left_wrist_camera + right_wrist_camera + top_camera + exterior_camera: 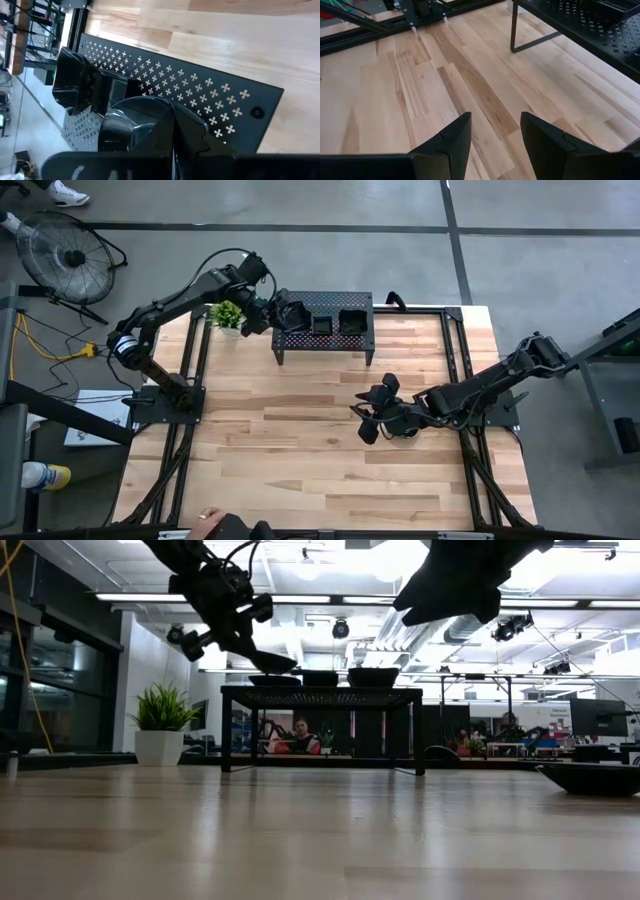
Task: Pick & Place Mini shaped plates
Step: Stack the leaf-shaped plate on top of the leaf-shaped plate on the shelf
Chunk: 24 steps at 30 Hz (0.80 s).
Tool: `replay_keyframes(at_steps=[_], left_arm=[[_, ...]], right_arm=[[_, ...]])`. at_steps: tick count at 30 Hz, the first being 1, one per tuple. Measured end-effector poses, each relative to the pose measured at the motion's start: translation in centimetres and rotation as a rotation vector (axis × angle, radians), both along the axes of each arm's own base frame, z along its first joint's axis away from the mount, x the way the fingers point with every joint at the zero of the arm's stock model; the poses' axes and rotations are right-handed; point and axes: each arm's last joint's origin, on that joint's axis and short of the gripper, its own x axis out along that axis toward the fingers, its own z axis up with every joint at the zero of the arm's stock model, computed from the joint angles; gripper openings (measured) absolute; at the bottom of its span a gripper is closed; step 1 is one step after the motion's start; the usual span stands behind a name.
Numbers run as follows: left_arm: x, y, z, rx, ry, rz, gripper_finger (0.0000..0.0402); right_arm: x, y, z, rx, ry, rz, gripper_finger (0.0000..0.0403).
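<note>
A black perforated stand (pixel 325 340) (pixel 210 95) stands at the table's far middle, with other mini plates (pixel 352 320) (pixel 70 85) resting on its top. My left gripper (pixel 272 313) (pixel 240 635) is over the stand's left end, shut on a glossy black roundish mini plate (pixel 127 125) (pixel 272 662). My right gripper (pixel 368 420) (pixel 495 120) hangs open above the bare wood right of the table's middle, with nothing between its fingers. Another black plate (pixel 590 778) lies on the table at the right in the low view. My left gripper holds the roundish plate by its rim (pixel 167 125), the side nearest the wrist; one finger (pixel 192 137) lies over the rim. The fingers slant down from the table's left. The plate hangs about level, just above the stand's left end and clear of it.
A small potted plant (pixel 228 313) (pixel 160 720) stands at the far left beside the stand. A person's hand (pixel 210 518) shows at the near edge. The wood between the stand and the near edge (pixel 300 460) is free.
</note>
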Motion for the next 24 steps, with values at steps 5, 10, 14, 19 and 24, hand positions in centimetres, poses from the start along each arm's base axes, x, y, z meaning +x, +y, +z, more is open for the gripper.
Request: replay_keyframes(at_steps=[5, 10, 14, 19, 24], left_arm=[[0.1, 0.1, 0.1, 0.008, -0.011, -0.002, 0.0], [0.7, -0.1, -0.5, -0.007, 0.002, -0.019, 0.0], [1.4, -0.1, -1.3, -0.025, 0.027, -0.031, 0.0], [1.8, 0.3, -1.7, 0.045, 0.071, 0.014, 0.0], [1.8, 0.3, -1.7, 0.035, 0.066, 0.01, 0.0006]], right_arm=[[0.0, 0.0, 0.0, 0.003, -0.006, 0.0, 0.0165], [0.0, 0.0, 0.0, 0.003, -0.006, 0.0, 0.0165], [0.0, 0.0, 0.0, 0.004, -0.006, 0.0, 0.0165], [0.0, 0.0, 0.0, 0.011, -0.004, 0.008, 0.0165], [0.0, 0.1, 0.0, 0.011, -0.002, 0.011, 0.0165]])
